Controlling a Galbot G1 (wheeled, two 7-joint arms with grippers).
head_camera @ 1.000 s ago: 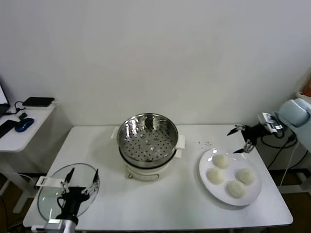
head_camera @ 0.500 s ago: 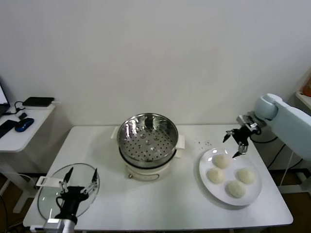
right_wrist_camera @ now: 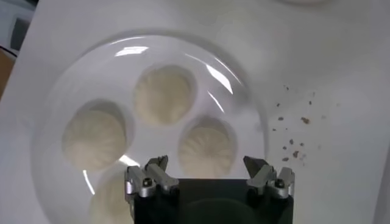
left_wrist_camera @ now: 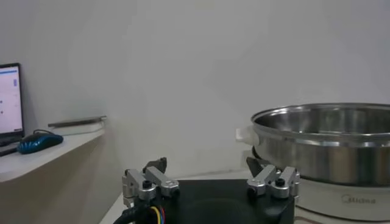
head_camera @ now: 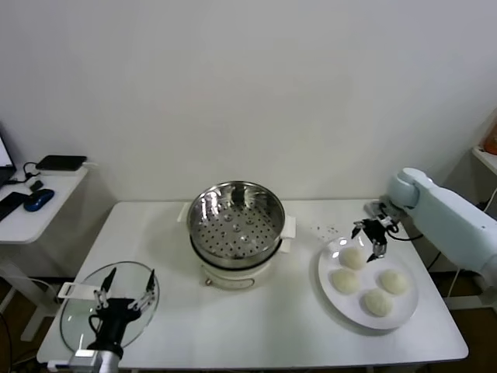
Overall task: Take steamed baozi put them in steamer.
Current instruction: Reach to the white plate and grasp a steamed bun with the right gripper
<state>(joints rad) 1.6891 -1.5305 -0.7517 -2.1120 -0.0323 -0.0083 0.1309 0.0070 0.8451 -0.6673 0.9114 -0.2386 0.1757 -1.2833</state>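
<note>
Several cream-white baozi [head_camera: 354, 257] lie on a white plate [head_camera: 326, 268] at the table's right. My right gripper [head_camera: 370, 235] hangs open just above the plate's far rim, over the rearmost bun. In the right wrist view the gripper [right_wrist_camera: 206, 163] is spread wide above one baozi [right_wrist_camera: 207, 150], with others [right_wrist_camera: 164, 94] farther out on the plate [right_wrist_camera: 91, 79]; nothing is held. The steel steamer [head_camera: 235, 220] stands on its cream base mid-table with nothing in its basket. My left gripper [head_camera: 133, 276] rests open at the front left; its wrist view shows the gripper [left_wrist_camera: 206, 163] and the steamer [left_wrist_camera: 323, 143].
A round glass lid [head_camera: 81, 315] lies flat under the left gripper at the front left corner. Dark crumbs [head_camera: 329, 229] dot the table between steamer and plate. A side desk [head_camera: 31, 214] with a blue mouse stands off to the left.
My right arm has come down to the plate's far rim, its gripper still open. The left arm has not moved.
</note>
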